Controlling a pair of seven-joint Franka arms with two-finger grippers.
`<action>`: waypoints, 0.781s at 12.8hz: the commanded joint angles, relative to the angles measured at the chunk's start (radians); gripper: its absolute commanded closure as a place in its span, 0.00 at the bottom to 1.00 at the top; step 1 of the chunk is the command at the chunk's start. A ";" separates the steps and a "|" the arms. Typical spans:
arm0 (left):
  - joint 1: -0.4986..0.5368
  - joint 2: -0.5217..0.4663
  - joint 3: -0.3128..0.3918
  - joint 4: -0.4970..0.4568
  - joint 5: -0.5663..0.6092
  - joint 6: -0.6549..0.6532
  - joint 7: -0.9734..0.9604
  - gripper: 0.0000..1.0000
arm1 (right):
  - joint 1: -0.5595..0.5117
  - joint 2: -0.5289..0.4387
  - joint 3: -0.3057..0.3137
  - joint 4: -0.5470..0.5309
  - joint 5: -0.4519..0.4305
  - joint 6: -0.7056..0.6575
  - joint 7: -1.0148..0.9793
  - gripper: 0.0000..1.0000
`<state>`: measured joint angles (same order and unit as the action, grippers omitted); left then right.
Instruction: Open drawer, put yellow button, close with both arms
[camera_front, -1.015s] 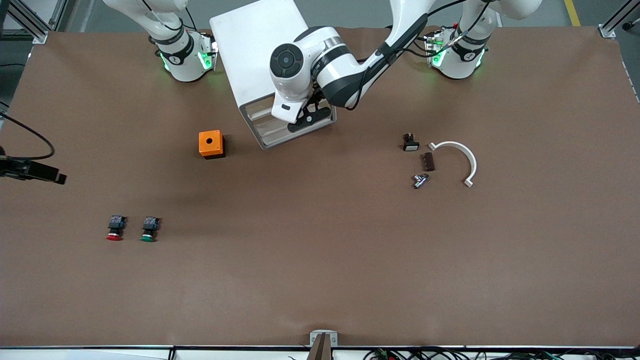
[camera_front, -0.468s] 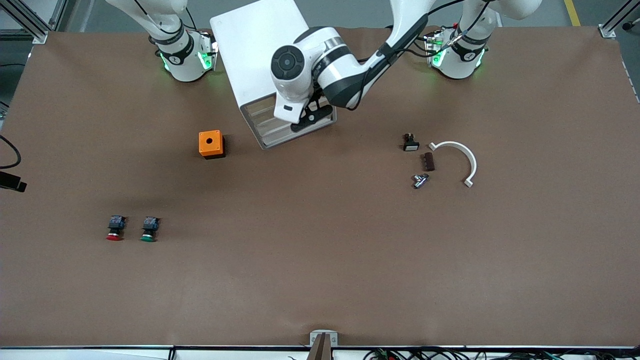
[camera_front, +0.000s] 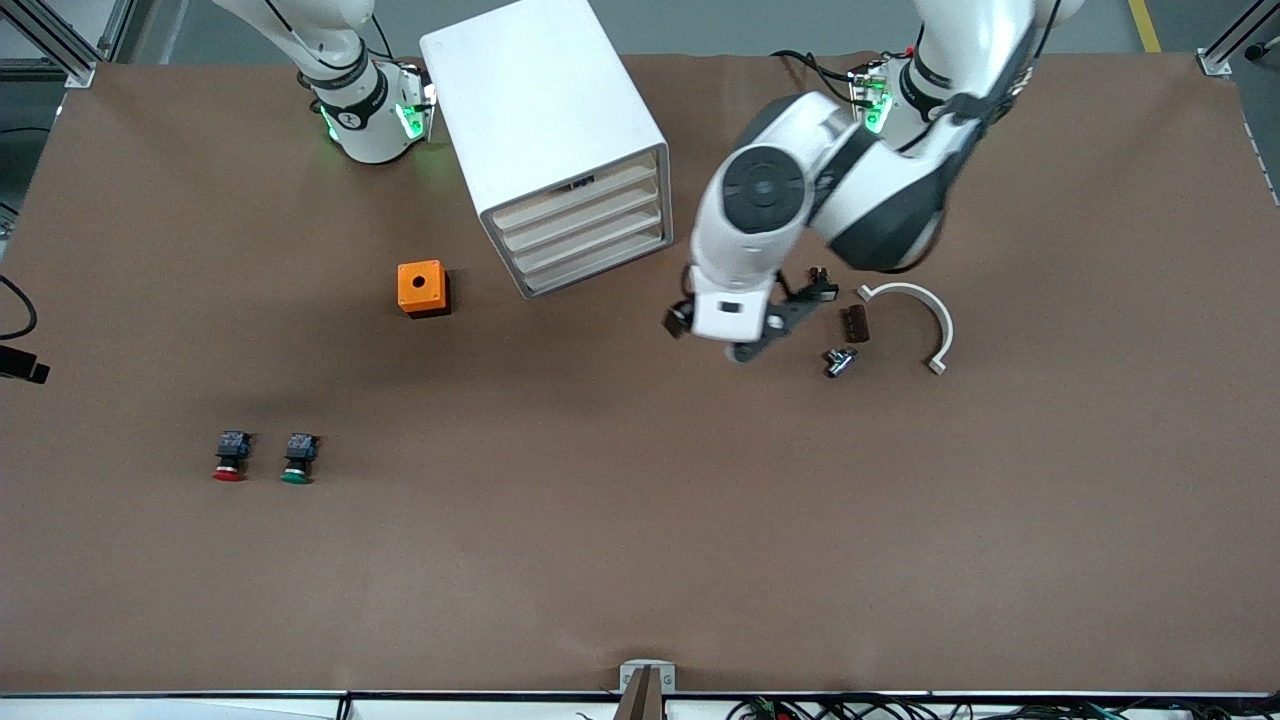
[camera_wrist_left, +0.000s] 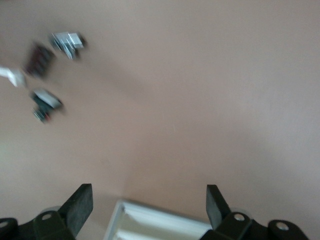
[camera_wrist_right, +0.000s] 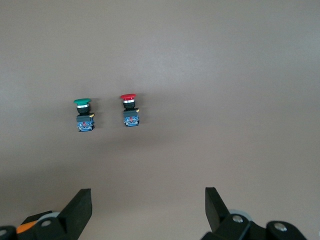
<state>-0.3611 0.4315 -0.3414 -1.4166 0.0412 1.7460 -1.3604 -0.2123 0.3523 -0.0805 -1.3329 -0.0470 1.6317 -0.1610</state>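
The white cabinet (camera_front: 530, 90) stands near the robots' bases. Its uppermost drawer (camera_front: 610, 180) sits flush with the three below it. The yellow button is not in view. My left gripper (camera_front: 738, 335) is open and empty, over bare table between the cabinet and a group of small parts; in the left wrist view (camera_wrist_left: 150, 196) its fingers are wide apart, with a cabinet corner (camera_wrist_left: 150, 220) between them. My right gripper (camera_wrist_right: 149, 200) is open and empty, looking at the red button (camera_wrist_right: 129, 107) and the green button (camera_wrist_right: 83, 112). In the front view only a dark bit shows at the table's edge.
An orange cube with a hole (camera_front: 420, 288) sits beside the cabinet. The red button (camera_front: 229, 456) and green button (camera_front: 298, 458) lie toward the right arm's end. A white-capped switch (camera_front: 822, 288), a brown piece (camera_front: 857, 323), a metal part (camera_front: 840, 361) and a white curved bracket (camera_front: 915, 310) lie beside the left gripper.
My left arm has swung away from the cabinet front toward the small parts, uncovering the drawers. My right hand has slid almost out of the front view.
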 joint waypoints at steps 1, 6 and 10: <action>0.103 -0.109 -0.008 -0.027 0.051 -0.043 0.104 0.00 | -0.002 0.002 0.013 0.004 -0.027 0.001 0.008 0.00; 0.362 -0.256 -0.018 -0.028 0.045 -0.166 0.580 0.00 | -0.004 0.004 0.018 -0.002 -0.001 0.007 0.009 0.00; 0.419 -0.417 0.086 -0.129 0.029 -0.198 0.938 0.00 | -0.015 0.004 0.016 -0.005 0.067 0.007 0.008 0.00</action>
<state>0.0654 0.1233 -0.3113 -1.4490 0.0760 1.5571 -0.5451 -0.2167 0.3580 -0.0737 -1.3333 0.0019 1.6339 -0.1595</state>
